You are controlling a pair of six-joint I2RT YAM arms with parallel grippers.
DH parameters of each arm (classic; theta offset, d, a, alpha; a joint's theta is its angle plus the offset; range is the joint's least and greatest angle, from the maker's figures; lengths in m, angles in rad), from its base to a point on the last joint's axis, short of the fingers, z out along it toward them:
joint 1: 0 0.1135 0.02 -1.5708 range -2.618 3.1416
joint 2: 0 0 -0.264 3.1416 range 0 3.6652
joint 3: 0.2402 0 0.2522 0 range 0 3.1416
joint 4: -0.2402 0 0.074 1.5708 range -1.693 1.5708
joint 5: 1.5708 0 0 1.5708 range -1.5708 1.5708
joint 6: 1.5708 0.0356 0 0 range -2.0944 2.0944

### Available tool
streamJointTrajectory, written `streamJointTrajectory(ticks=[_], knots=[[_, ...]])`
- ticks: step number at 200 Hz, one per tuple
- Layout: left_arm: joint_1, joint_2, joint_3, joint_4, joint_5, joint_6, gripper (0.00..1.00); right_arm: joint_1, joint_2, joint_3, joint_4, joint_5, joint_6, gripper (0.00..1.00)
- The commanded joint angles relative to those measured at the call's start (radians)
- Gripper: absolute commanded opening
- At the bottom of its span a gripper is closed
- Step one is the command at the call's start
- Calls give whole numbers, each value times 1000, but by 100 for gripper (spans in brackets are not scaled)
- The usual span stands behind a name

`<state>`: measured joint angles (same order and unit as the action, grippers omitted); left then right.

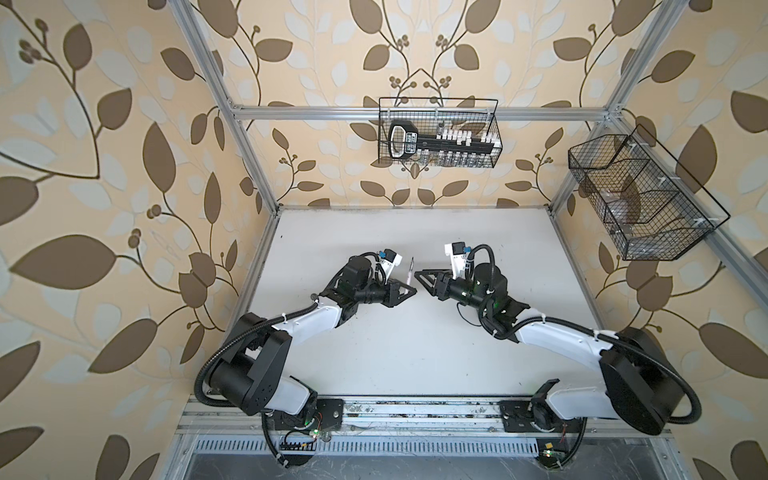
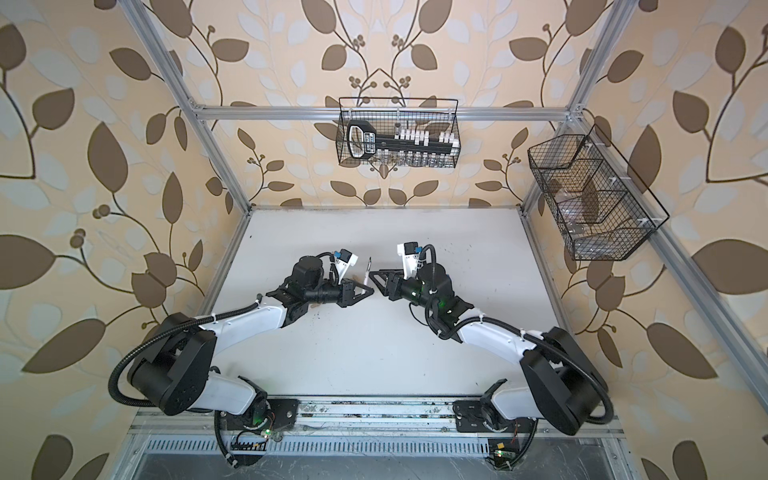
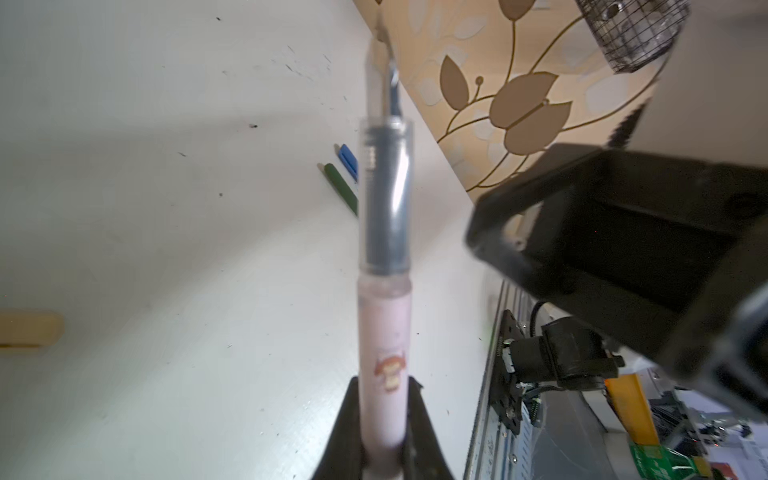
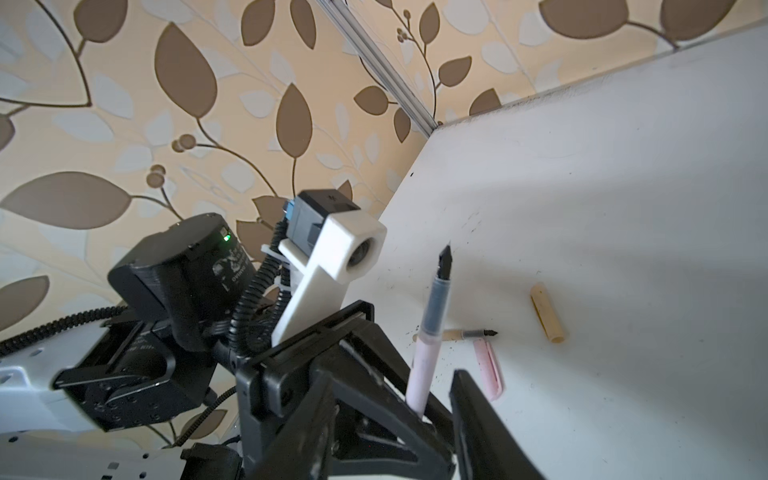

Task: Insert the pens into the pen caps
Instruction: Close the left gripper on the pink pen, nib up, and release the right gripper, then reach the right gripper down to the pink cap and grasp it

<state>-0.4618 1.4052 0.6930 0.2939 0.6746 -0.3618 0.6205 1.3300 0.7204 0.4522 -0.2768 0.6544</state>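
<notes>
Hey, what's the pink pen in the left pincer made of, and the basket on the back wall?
The pink pen looks like plastic: a matte pale pink barrel and a glossy see-through front section showing a dark core. Its dark nib could be metal, but that's unclear. The basket is a thin black wire grid you can see through, probably coated metal.
</notes>
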Motion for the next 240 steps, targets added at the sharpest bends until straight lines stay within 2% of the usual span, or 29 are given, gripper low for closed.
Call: streamJointTrajectory(ticks=[1, 24, 36, 62, 95, 134, 167, 240], knots=[[14, -138, 45, -167, -240, 106, 0, -11, -20, 177, -465, 90, -228, 50], [15, -292, 10, -261, -529, 120, 0, -10, 61, 331, -723, 114, -366, 52], [15, -375, -26, -268, -644, 123, 0, 5, 131, 404, -813, 145, -418, 52], [17, -520, -93, -257, -781, 138, 0, 64, 297, 517, -886, 143, -514, 54], [19, -569, -114, -257, -825, 146, 0, 133, 530, 700, -939, 151, -602, 55], [18, -537, -102, -266, -827, 148, 0, 195, 738, 875, -1035, 207, -636, 55], [18, -494, -90, -263, -802, 144, 0, 232, 793, 900, -1029, 230, -639, 54], [19, -503, -96, -265, -828, 141, 0, 228, 851, 907, -966, 257, -626, 48]])
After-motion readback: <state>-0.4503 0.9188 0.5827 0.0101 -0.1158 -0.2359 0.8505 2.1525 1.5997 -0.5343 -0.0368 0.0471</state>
